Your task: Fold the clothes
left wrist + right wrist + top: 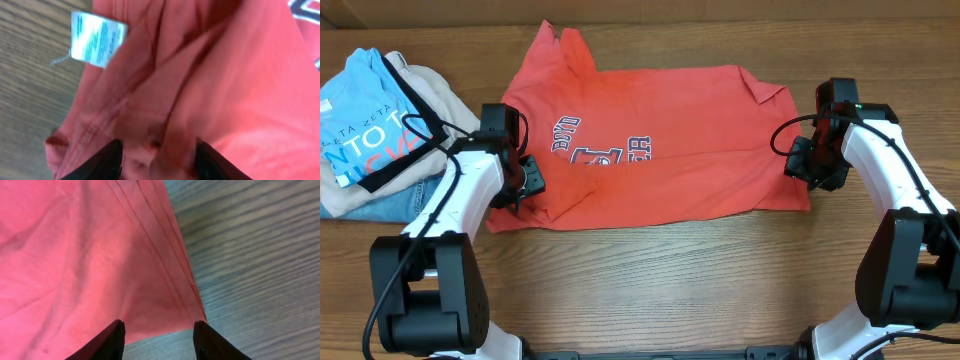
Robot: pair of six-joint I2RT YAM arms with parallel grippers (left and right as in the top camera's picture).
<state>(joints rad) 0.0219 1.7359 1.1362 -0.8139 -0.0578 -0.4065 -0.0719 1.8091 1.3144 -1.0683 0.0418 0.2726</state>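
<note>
The coral-red T-shirt (670, 130) lies spread on the wooden table, with its navy-and-white lettering (600, 148) facing up. My left gripper (527, 180) is at the shirt's left front edge. In the left wrist view its fingers (157, 162) are open and straddle bunched red fabric (210, 90). The small white tag (97, 39) lies just beyond them. My right gripper (807, 163) is at the shirt's right front corner. In the right wrist view its fingers (159, 342) are open over the hem corner (165, 300), with bare table between the tips.
A light-blue T-shirt with white and red print (365, 130) lies on a beige garment (435, 85) at the back left, close to my left arm. Bare wood table (670, 280) runs along the front.
</note>
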